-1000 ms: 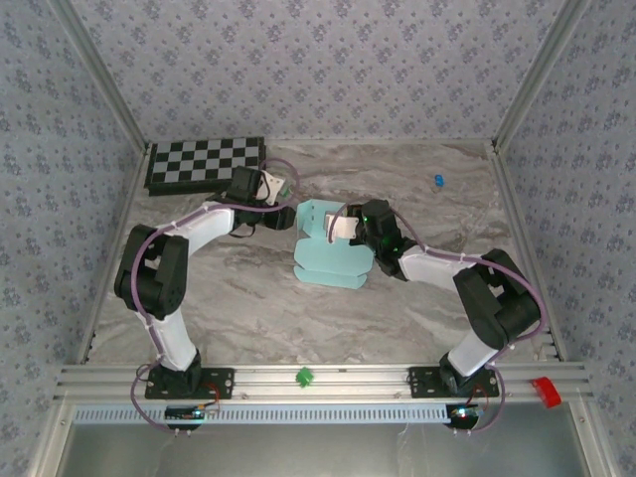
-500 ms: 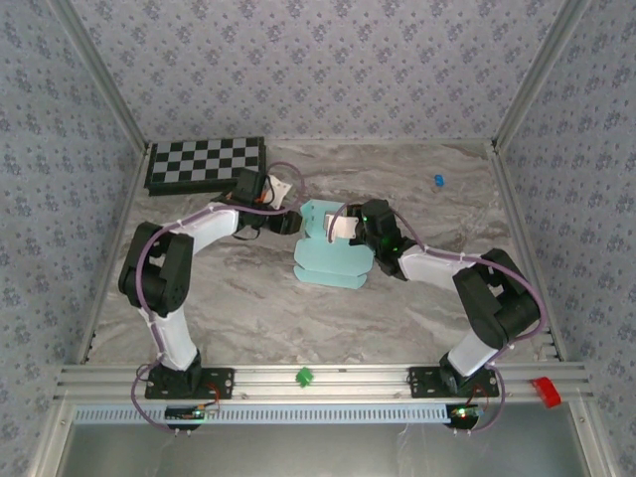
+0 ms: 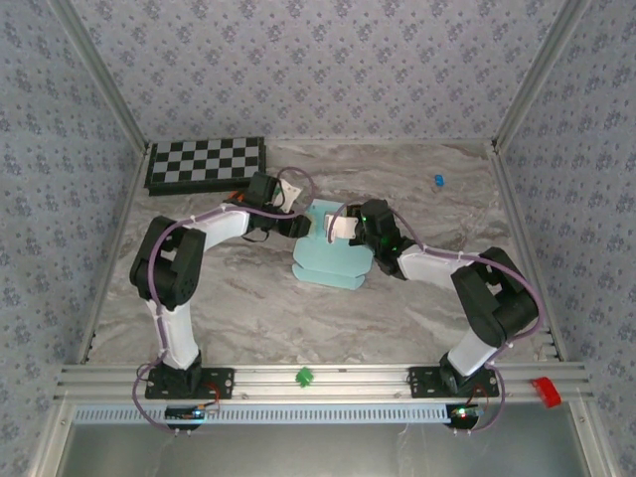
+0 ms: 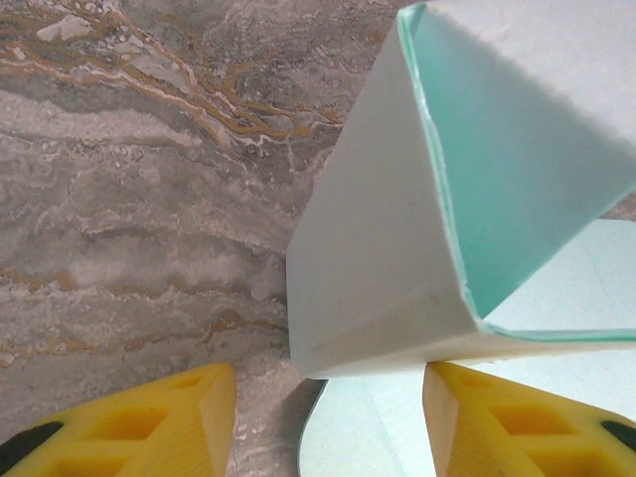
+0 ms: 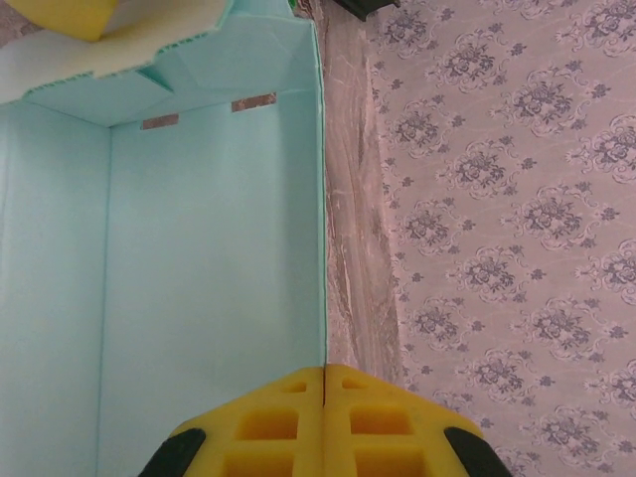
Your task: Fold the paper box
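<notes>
Where its walls stand, paper box (image 3: pixel 333 263), open

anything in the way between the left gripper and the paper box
Nothing visible stands between them. In the left wrist view the left gripper is open, its yellow fingers on either side of the near lower corner of the paper box. To the left is bare marble table.

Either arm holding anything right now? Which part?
Right gripper is shut on the paper box, pinching the edge of an upright side wall. Left gripper is open, fingers astride a box corner, holding nothing.
</notes>
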